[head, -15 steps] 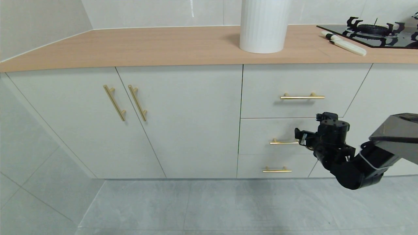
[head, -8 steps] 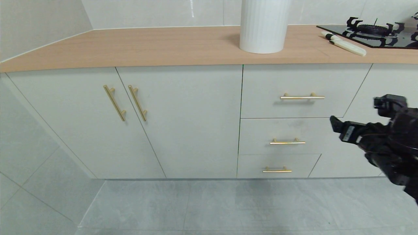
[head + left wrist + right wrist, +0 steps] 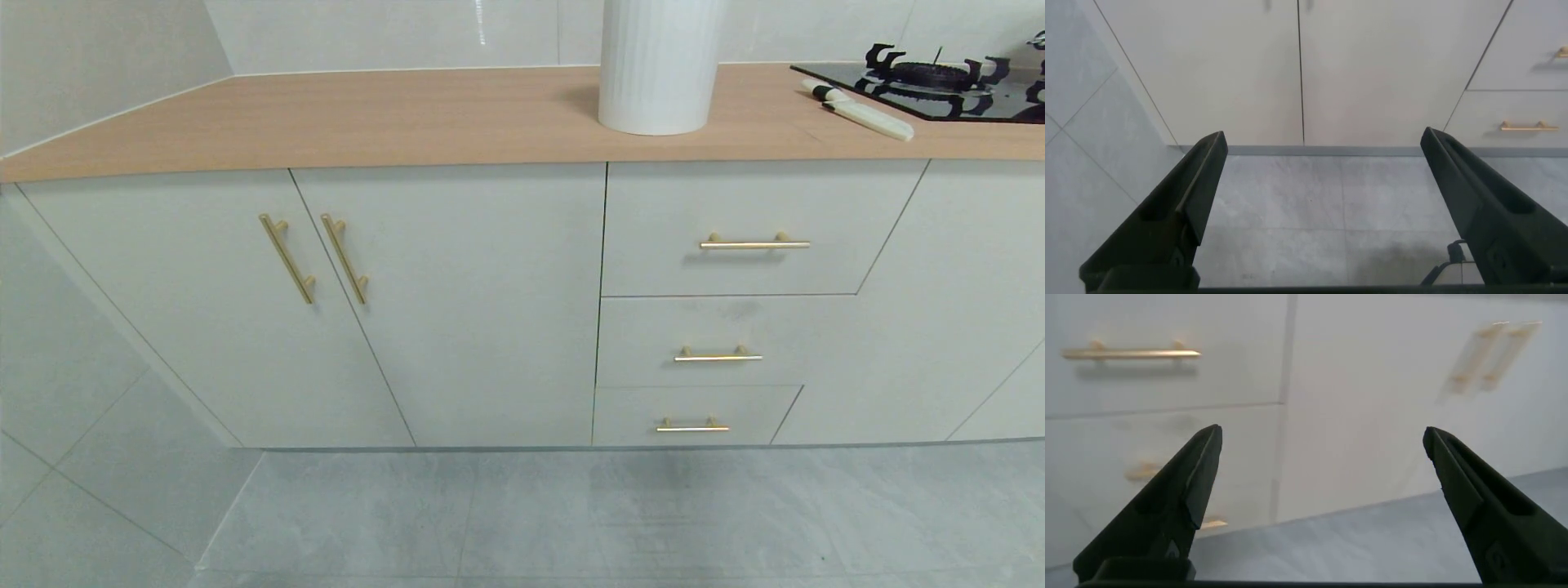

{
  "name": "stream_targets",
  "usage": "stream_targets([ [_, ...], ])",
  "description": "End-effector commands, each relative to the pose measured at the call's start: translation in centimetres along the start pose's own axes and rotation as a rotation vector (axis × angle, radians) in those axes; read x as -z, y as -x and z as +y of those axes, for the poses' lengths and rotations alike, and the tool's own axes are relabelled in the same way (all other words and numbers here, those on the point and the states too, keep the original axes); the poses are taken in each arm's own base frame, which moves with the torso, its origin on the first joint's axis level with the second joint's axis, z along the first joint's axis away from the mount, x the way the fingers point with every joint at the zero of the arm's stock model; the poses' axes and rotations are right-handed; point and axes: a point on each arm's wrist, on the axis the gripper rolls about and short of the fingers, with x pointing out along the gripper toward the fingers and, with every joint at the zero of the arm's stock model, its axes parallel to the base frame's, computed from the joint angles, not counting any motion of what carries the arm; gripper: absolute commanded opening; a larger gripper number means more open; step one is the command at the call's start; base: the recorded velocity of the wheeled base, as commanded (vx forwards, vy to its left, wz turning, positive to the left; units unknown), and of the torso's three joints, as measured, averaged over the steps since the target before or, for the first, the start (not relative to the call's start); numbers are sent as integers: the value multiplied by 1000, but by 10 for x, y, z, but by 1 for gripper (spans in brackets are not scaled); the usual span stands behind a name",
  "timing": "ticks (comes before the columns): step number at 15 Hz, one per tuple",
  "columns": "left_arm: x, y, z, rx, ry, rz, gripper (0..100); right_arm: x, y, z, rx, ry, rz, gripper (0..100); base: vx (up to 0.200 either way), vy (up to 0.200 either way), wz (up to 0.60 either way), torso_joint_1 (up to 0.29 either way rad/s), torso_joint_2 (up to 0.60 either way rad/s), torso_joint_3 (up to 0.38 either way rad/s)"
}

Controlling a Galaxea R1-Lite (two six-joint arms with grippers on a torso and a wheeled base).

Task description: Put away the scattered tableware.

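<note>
White knife (image 3: 857,110) lies on the wooden counter (image 3: 408,114) beside the stove (image 3: 931,82), well apart from both pairs of fingers. Left fingers (image 3: 1184,204) and right fingers (image 3: 1176,498) are spread wide, empty, with cabinet fronts (image 3: 457,286) ahead of them.

Smooth, matt wood grain on the light brown countertop (image 3: 367,114); the pale grey cabinet fronts (image 3: 482,302) are matt, their slim gold bar handles (image 3: 755,242) shiny metal. The white ribbed cylinder (image 3: 660,73) has a soft sheen, the black hob plate (image 3: 947,104) is glossy. My left gripper (image 3: 1323,137) looks matt black plastic
</note>
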Motion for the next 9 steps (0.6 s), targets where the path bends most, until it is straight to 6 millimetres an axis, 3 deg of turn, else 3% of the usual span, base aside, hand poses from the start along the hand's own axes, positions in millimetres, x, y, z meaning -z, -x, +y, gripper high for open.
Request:
stream_targets([
  [1,0,0,0,-1,0,0,100,-4,98,-53,120,14,-109,100,0,0,0,0,0,0],
  [5,0,0,0,-1,0,0,100,15,133,-59,150,26,-115,100,0,0,0,0,0,0],
  [9,0,0,0,-1,0,0,100,45,130,-53,106,36,-98,100,0,0,0,0,0,0],
])
